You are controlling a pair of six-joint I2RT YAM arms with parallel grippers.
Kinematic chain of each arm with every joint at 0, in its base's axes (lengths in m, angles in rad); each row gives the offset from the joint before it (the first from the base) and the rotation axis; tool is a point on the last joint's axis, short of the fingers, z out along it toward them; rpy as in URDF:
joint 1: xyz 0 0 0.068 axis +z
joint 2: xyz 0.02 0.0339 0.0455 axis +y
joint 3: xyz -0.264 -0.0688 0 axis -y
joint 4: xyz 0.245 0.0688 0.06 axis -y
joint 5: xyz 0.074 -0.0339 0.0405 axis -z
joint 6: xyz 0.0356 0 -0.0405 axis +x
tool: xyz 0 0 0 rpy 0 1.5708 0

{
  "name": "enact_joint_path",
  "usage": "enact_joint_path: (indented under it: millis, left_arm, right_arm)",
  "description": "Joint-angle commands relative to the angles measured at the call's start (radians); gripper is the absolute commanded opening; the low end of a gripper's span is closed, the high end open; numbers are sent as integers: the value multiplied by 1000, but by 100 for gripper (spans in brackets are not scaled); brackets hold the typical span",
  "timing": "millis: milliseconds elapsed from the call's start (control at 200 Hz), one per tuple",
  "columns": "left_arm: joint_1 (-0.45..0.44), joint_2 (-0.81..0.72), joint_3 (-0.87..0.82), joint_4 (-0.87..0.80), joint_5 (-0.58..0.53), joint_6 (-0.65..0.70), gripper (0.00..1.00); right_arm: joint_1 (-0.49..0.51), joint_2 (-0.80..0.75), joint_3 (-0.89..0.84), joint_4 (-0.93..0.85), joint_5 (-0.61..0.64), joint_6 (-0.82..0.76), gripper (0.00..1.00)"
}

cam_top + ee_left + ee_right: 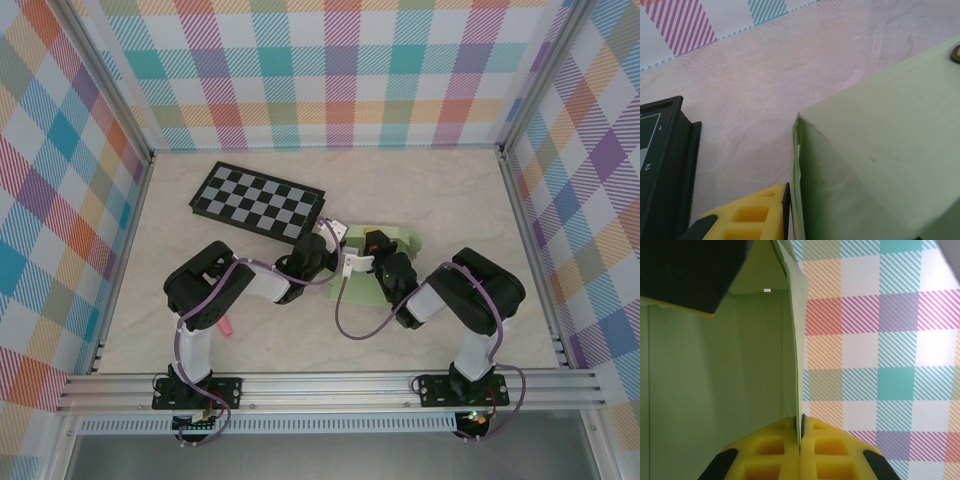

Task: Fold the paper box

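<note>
Wide marbled table point(430, 190) under the overhead camera, plaid walls point(330, 60) on three sides, and the black-and-grey checkerboard point(258, 198) lies flat at the back left, tilted a little. Just right of its near corner sits the paper box point(408, 240), pale green, mid-table, with both arms reaching into it: the left arm point(215, 285) comes in from the left, the right arm point(470, 295) from the right, wrists almost meeting over the card. Down to the left wrist view: the box point(880, 150) stands up as a folded corner with one wall rising off the table, the checkerboard's edge point(665, 170) off to the left across a strip of bare tabletop. One yellow finger point(755, 212) of the left gripper point(345, 255) sits right against the outside of that green wall, but its partner is out of sight, so whether it grips I cannot tell. Over to the right wrist: the right gripper point(801, 422) has its two yellow pads pressed flat together with the thin edge of a green flap point(795, 340) pinched in the seam, the panel standing up from them. A dark block with a yellow rim point(685, 270), possibly the other gripper, presses at the fold above. Smallest of all, a little pink item point(227, 325) lies beside the left arm's base.
</note>
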Motion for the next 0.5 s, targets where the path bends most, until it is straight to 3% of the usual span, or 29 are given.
enact_joint_path:
  millis: [0,70,225,495]
  left_arm:
    - [-36,21,76,3,-35,-56,15]
    - [-38,36,92,8,-23,-70,14]
    - [-36,53,127,-10,0,-70,6]
    - [-20,42,114,-27,27,-23,0]
  right_arm:
    - [75,20,52,-83,77,47,3]
    - [98,22,66,-101,86,77,6]
    - [126,-65,70,-243,68,211,27]
    - [62,-581,8,-814,-165,556,41]
